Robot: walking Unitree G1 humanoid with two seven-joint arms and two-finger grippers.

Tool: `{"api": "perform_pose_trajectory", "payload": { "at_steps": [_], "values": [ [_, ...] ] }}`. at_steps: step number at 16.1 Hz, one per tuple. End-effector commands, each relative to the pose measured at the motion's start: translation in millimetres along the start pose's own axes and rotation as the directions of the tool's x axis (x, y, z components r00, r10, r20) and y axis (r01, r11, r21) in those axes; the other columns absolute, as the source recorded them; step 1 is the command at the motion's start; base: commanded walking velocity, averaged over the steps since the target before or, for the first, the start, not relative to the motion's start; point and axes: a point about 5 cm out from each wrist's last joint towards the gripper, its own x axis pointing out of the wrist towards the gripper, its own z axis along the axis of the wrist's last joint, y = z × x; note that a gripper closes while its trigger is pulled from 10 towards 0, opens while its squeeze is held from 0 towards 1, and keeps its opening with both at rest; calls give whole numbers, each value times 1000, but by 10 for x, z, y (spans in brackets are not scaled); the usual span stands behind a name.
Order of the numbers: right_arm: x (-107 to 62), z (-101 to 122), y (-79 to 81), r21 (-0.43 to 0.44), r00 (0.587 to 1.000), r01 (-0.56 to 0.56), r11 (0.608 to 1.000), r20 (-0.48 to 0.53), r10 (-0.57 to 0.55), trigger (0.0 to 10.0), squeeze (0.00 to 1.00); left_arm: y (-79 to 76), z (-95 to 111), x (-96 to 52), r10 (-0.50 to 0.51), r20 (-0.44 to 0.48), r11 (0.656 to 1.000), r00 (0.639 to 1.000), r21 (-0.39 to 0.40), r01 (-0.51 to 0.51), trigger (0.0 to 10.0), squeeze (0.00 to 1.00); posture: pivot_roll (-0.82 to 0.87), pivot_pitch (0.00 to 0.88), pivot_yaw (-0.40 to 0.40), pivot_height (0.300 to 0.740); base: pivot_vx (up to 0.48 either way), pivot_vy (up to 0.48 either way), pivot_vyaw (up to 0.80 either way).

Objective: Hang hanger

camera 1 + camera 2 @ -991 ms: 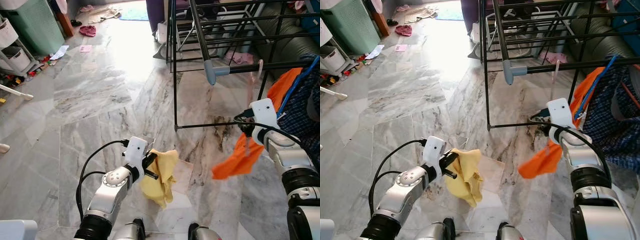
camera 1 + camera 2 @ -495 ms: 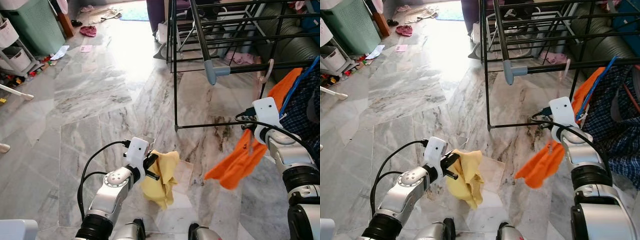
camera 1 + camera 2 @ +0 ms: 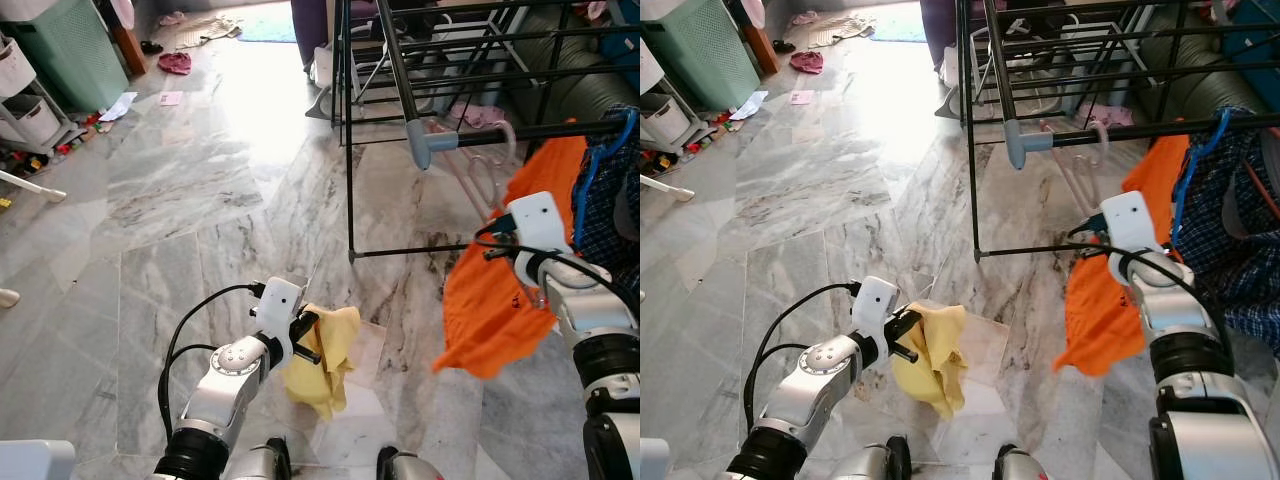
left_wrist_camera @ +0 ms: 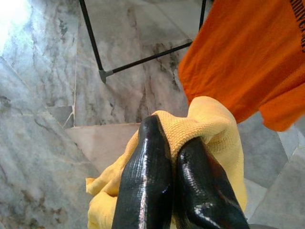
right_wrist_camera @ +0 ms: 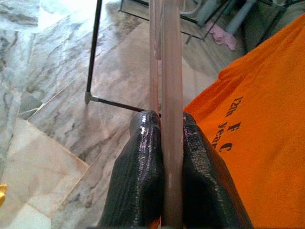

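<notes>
Pinching the pale pink hanger [image 5: 167,71] between its pressed-together fingers, the right gripper [image 5: 164,157] holds it up at about 2 o'clock, with the orange shirt [image 3: 500,300] hanging separately behind it and the hook [image 3: 497,135] at the rack's dark rail [image 3: 520,130]. Whether the hook is seated over the rail cannot be told, so I judge the hang nearly done: seating and release remain. The left gripper [image 4: 174,157], low at 6 o'clock, is clamped on a yellow cloth [image 3: 325,355].
</notes>
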Motion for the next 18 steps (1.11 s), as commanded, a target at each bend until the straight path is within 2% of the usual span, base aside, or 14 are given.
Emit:
{"api": "perform_pose_trajectory", "payload": {
  "at_steps": [1,8,9,12,13,14,15,18],
  "values": [
    [-11,-26,59,-8,1000,-28,1000,-1,28,10000,0,11,9,13,-3,-7,1000,1000,9,3,10000,0,-91,167,97,740,0,0,0],
    [-62,-94,-60,-95,999,0,995,-36,-3,10000,0,-5,-33,45,-8,-44,1000,999,24,9,10000,0,-106,167,101,740,0,0,0],
    [-62,-103,-63,-96,999,-4,995,-41,0,10000,1000,-4,-32,46,-8,-45,1000,999,24,9,10000,0,-106,167,101,740,0,0,0],
    [-54,-102,-83,-114,999,6,993,-46,-12,10000,1000,5,-33,48,-2,-46,1000,999,23,4,10000,0,-106,167,101,740,0,0,0],
    [-43,-99,-89,-116,999,6,993,-50,-12,10000,522,7,-34,48,-2,-47,1000,999,23,3,10000,0,-100,166,99,740,0,0,0],
    [-36,-93,-93,-118,999,6,993,-51,-12,10000,106,9,-34,49,-2,-47,1000,999,24,3,10000,0,-100,166,99,740,0,0,0],
    [-23,-82,-105,-123,998,7,992,-56,-14,10000,0,10,-34,50,-3,-48,1000,999,24,4,10000,0,-101,164,100,740,0,0,0],
    [10,-19,-143,-147,998,4,989,-57,-13,10000,0,6,-48,50,-5,-53,1000,999,27,7,10000,0,-101,163,100,740,0,0,0]
  ]
}}
